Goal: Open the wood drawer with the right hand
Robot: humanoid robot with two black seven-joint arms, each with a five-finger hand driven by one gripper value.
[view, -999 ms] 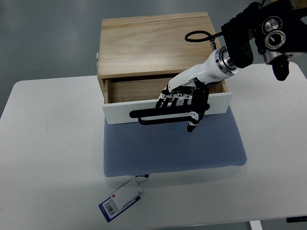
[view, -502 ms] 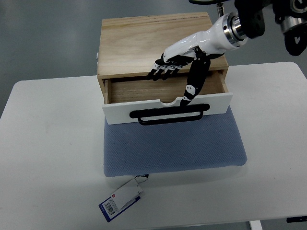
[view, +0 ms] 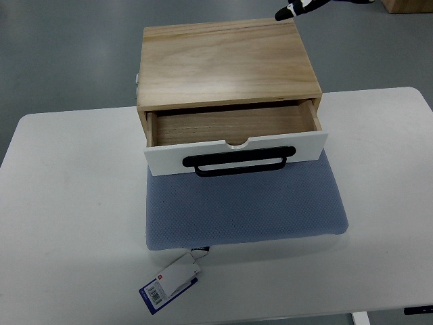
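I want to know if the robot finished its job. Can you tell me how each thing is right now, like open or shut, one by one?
wood drawer: pulled partly open, looks empty inside.
black handle: on the white drawer front, nothing holding it.
wooden box: upright, sitting on the blue mat.
blue mat: flat on the white table.
tag: lying flat by the mat's near edge.
robot hand: only a tip shows at the top edge, touching nothing.

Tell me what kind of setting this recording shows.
Probably a lab or test workspace: a bare white table on grey flooring, holding only a wood drawer box on a blue mat with its tag.
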